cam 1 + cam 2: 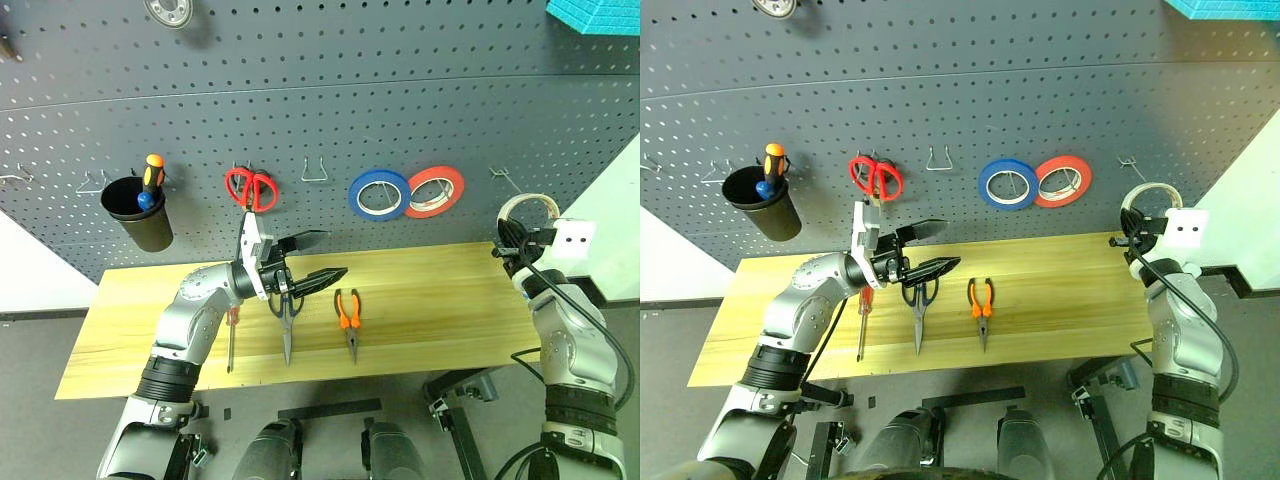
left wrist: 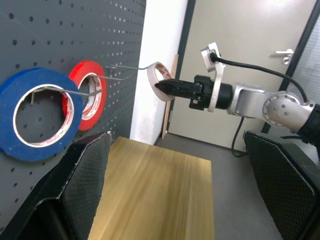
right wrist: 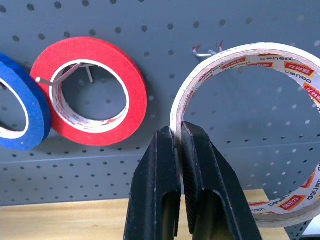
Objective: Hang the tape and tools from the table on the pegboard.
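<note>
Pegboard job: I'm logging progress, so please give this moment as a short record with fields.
held: whitish tape roll, pinched at its rim by the shut right gripper
target: bare hook on the pegboard, right of the red tape roll; tape not yet on it
left gripper: open, empty, above the table
on the table: red-handled screwdriver, dark-handled scissors, pliers

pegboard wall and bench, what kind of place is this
Probably a workshop or tool-bench setup: a grey pegboard holding hooks and tape rolls, and pliers on a wooden table.
</note>
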`<control>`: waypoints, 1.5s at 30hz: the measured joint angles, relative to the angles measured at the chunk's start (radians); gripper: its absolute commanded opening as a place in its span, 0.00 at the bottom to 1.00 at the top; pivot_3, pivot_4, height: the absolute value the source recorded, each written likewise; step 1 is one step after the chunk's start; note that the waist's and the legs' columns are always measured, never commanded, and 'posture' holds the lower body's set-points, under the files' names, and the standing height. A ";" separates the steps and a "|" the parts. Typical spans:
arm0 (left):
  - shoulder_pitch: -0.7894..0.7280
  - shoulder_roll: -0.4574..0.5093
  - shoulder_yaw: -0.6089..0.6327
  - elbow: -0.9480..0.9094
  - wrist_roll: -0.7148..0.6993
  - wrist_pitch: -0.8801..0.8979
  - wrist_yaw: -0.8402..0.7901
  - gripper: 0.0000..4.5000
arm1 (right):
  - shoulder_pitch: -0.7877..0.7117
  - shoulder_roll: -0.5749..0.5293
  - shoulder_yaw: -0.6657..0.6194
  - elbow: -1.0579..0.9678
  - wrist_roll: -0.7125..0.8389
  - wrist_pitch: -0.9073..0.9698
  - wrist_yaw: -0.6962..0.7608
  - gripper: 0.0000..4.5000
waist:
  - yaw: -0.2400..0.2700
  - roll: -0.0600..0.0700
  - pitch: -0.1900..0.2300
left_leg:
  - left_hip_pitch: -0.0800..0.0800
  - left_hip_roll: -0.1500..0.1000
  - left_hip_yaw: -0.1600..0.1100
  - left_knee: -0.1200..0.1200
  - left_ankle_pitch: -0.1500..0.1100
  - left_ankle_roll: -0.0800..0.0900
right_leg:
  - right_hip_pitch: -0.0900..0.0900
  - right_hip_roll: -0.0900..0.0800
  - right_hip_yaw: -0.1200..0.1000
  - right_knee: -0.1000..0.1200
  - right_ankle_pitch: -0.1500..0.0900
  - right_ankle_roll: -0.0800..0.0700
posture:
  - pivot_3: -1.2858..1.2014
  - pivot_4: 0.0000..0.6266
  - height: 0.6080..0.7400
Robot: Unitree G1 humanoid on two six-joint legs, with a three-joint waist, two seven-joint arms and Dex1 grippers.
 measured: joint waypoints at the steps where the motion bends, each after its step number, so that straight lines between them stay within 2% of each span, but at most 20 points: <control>1: 0.000 0.000 0.000 -0.001 0.000 0.000 0.000 0.98 | 0.000 -0.002 0.000 -0.001 0.001 0.000 0.000 0.01 | 0.000 0.000 0.000 | 0.000 0.000 0.000 0.000 0.000 0.000 | 0.000 0.000 0.000 0.000 0.000 0.000 | 0.48 0.19 0.98; 13: 0.000 0.006 0.004 0.003 0.002 -0.001 -0.003 0.98 | 0.084 -0.011 -0.017 -0.082 0.051 0.024 0.017 0.01 | -0.004 0.000 0.000 | 0.000 0.000 0.000 0.001 0.000 0.000 | 0.000 0.000 0.000 0.001 0.000 0.000 | 0.47 0.20 0.98; 25: 0.000 -0.002 0.000 0.020 0.004 -0.002 -0.004 0.98 | -0.032 -0.010 0.011 -0.077 0.050 0.007 0.031 0.01 | -0.021 0.000 0.000 | 0.000 0.000 0.000 0.001 0.000 0.000 | 0.000 0.000 0.000 0.001 0.000 0.000 | 0.48 0.19 0.98; 45: 0.011 0.008 0.003 -0.021 0.004 -0.001 0.031 0.98 | -0.212 0.019 0.085 0.231 0.007 -0.135 0.064 0.01 | -0.021 0.000 0.000 | 0.000 0.000 0.000 0.003 0.001 -0.001 | 0.000 0.000 0.000 0.002 0.000 0.000 | 0.50 0.18 0.98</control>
